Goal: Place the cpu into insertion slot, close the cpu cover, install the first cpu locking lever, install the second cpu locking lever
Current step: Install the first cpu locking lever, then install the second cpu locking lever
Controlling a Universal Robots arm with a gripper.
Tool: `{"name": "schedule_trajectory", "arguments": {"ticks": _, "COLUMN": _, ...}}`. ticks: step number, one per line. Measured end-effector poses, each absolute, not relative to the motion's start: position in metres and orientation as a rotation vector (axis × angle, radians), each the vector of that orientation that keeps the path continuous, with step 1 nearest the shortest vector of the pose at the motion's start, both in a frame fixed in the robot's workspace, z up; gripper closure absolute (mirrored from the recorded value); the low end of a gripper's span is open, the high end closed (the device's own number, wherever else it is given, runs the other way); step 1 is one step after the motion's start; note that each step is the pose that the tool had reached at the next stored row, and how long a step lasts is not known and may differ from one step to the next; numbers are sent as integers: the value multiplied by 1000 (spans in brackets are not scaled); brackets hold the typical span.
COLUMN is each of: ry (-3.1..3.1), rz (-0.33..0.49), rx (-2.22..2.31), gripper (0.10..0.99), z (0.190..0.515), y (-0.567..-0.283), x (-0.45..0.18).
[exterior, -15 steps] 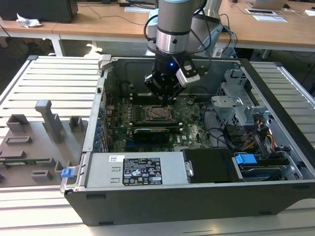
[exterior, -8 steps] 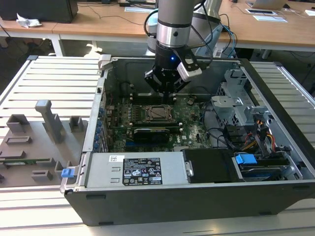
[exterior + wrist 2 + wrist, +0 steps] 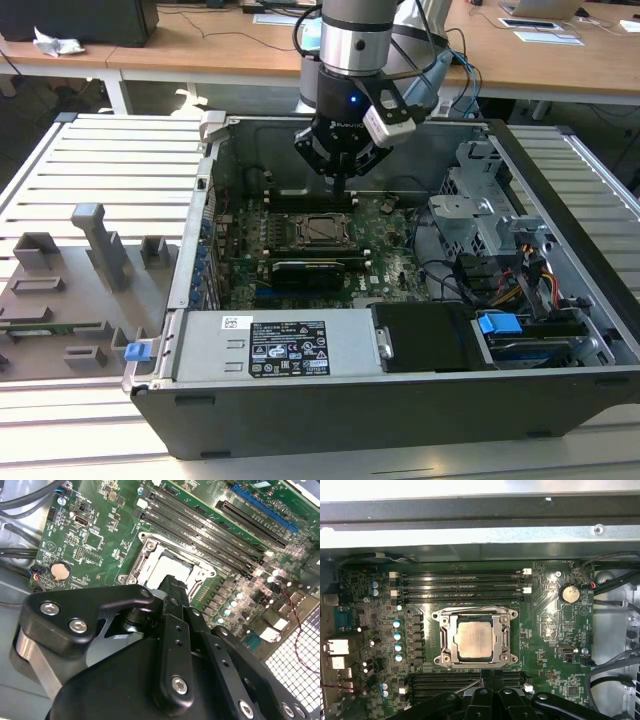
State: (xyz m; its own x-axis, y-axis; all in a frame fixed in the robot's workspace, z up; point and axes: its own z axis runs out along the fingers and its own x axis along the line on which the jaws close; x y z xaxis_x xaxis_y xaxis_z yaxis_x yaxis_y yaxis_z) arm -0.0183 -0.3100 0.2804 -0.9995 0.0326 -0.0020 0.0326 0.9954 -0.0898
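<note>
My claw (image 3: 340, 180), fingers pinched together w/ nothing between them, hangs just above the mobo by the insertion slot (image 3: 476, 638), where the cpu (image 3: 474, 640) sits flat w/ the cpu cover (image 3: 443, 639) down over it, probably so I can work the levers.

A pale silver-grey square cpu (image 3: 474, 639) with a matt metal top sits in a shiny silvery metal cpu cover (image 3: 475, 636), frame centre, on the glossy green motherboard (image 3: 545, 630).

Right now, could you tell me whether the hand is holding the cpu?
No: in the first wrist view the cpu lies seated in the insertion slot, apart from the hand, which holds nothing.
</note>
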Motion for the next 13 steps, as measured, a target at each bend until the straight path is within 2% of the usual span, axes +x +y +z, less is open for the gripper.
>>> {"name": "schedule_trajectory", "arguments": {"ticks": 13, "ry": 3137, "rz": -142, "rx": 51, "gripper": 980, "z": 281, "y": -311, "x": -18}}
